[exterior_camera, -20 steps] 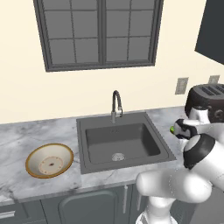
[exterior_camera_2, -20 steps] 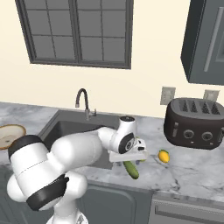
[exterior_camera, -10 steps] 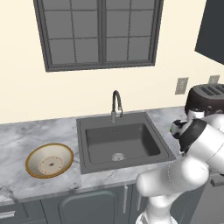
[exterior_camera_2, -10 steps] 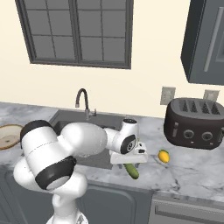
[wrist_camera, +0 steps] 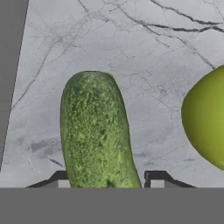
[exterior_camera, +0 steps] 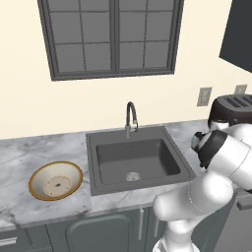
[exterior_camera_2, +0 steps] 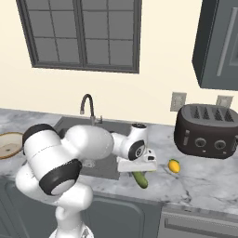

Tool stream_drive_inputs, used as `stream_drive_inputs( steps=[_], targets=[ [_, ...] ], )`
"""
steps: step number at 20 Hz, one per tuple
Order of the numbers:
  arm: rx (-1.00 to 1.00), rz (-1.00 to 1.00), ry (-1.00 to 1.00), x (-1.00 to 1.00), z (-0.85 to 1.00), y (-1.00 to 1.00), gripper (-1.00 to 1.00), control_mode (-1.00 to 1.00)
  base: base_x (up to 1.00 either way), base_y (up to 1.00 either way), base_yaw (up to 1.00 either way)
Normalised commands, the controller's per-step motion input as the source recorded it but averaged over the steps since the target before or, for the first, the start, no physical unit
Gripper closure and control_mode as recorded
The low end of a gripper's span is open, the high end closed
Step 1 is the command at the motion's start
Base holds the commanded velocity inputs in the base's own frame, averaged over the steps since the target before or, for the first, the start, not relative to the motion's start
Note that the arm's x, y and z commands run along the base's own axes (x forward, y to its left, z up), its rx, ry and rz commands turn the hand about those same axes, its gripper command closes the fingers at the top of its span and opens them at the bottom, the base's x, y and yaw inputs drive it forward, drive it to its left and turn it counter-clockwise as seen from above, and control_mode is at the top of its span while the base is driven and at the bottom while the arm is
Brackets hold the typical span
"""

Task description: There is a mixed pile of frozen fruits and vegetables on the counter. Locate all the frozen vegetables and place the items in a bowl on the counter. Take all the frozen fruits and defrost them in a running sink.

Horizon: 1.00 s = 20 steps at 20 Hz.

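The pincer hangs wide over the cucumber, which lies flat on the marble table beside a yellow-green lime; frozen, it likely handles stiff and slick, best pinched across its middle.

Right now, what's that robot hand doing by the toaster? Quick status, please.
Gripper open, fingertips either side of the cucumber on the counter. Not gripped yet. Yellow-green fruit close beside, not blocking.

Glossy white arm of fat rounded segments — dark grey bands ring its joints, and a flat white hand ends in the pincer, small and dark-tipped.
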Motion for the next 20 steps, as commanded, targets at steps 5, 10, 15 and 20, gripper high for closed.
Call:
stream_drive_inputs(
  steps=[5, 10, 15, 20],
  targets=[
    [-0.01, 0.08, -0.03, -0.11, 0.62, 0.49, 1.00, -1.00, 0.00, 0.00, 0.00],
    [0.00, 0.15, -0.02, -0.04, 0.64, 0.70, 1.00, -1.00, 0.00, 0.00, 0.00],
    [0.00, 0.20, 0.01, -0.05, 0.53, 0.87, 1.00, -1.00, 0.00, 0.00, 0.00],
    [0.22, 0.08, -0.07, -0.03, -0.06, 0.54, 1.00, -1.00, 0.00, 0.00, 0.00]
  ],
)
